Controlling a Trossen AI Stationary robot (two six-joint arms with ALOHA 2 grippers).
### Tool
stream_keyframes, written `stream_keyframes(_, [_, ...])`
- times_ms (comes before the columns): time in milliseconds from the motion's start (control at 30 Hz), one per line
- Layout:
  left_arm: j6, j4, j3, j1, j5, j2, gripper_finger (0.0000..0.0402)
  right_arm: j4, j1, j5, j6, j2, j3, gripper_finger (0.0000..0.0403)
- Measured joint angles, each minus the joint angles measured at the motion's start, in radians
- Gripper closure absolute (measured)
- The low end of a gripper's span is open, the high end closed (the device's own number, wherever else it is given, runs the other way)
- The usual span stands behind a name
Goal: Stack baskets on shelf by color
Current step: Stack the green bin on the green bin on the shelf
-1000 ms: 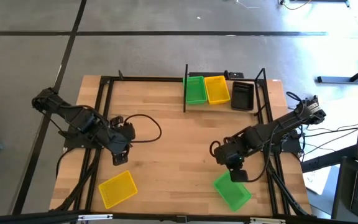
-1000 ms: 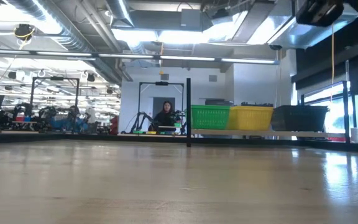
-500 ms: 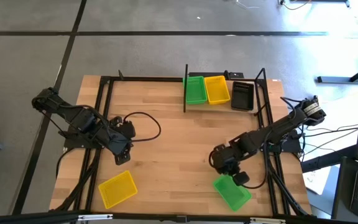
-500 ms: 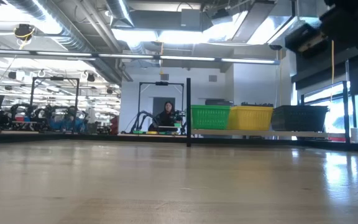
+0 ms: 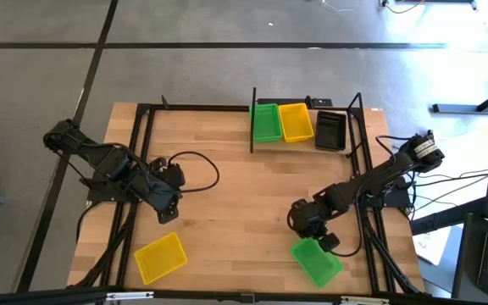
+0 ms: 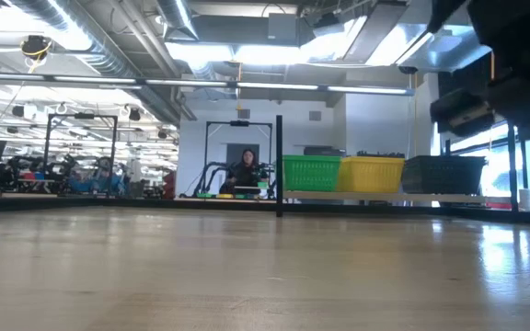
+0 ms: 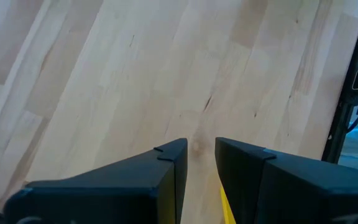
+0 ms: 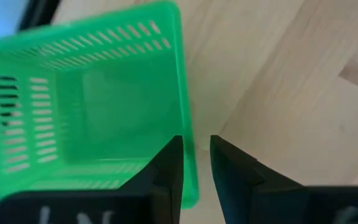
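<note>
A green basket (image 5: 316, 261) lies on the table near its near right corner, and a yellow basket (image 5: 160, 257) lies near the near left corner. On the shelf (image 5: 305, 140) at the far edge stand a green basket (image 5: 266, 123), a yellow basket (image 5: 296, 122) and a black basket (image 5: 330, 130). My right gripper (image 5: 322, 241) is low over the near green basket. In the right wrist view its fingers (image 8: 196, 142) stand narrowly open on either side of the basket's side wall (image 8: 188, 124). My left gripper (image 5: 167, 213) hangs narrowly open (image 7: 201, 146) over bare wood, just beyond the near yellow basket.
Black metal rails (image 5: 142, 152) run along the table's left, far and right sides. A black cable (image 5: 200, 174) loops above the wood by the left arm. Open wood lies in the table's middle. A person (image 6: 244, 172) sits in the room beyond.
My right gripper has gone down and toward the table's near edge, onto the near green basket; its arm has come into the low view's upper right. The baskets have kept still.
</note>
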Motion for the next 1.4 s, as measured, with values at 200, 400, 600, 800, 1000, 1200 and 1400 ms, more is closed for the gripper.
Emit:
stream_keyframes(200, [0.000, 0.000, 0.000, 0.000, 0.000, 0.000, 0.0327, 0.054, 0.000, 0.011, -0.021, 0.000, -0.061, 0.0325])
stream_keyframes(400, [0.000, 0.000, 0.000, 0.000, -0.019, 0.000, 0.0327, 0.130, 0.000, 0.011, -0.014, 0.000, -0.104, 0.0332])
stream_keyframes(600, [0.000, 0.000, 0.000, 0.000, -0.020, 0.000, 0.0327, 0.146, -0.002, 0.011, 0.098, 0.000, -0.068, 0.0393])
stream_keyframes(800, [0.000, 0.000, 0.000, 0.000, -0.020, 0.000, 0.0327, 0.068, -0.005, 0.014, 0.145, 0.000, 0.040, 0.0398])
stream_keyframes(1000, [0.011, 0.000, 0.000, 0.000, -0.024, 0.000, 0.0327, -0.222, -0.061, 0.067, 0.142, 0.000, 0.239, 0.0400])
stream_keyframes(1200, [0.065, 0.000, 0.000, 0.000, -0.071, 0.000, 0.0327, -0.452, -0.145, 0.198, 0.090, 0.000, 0.418, 0.0401])
stream_keyframes(1400, [0.115, 0.001, 0.000, 0.004, -0.105, 0.000, 0.0327, -0.602, -0.259, 0.343, 0.018, 0.000, 0.547, 0.0402])
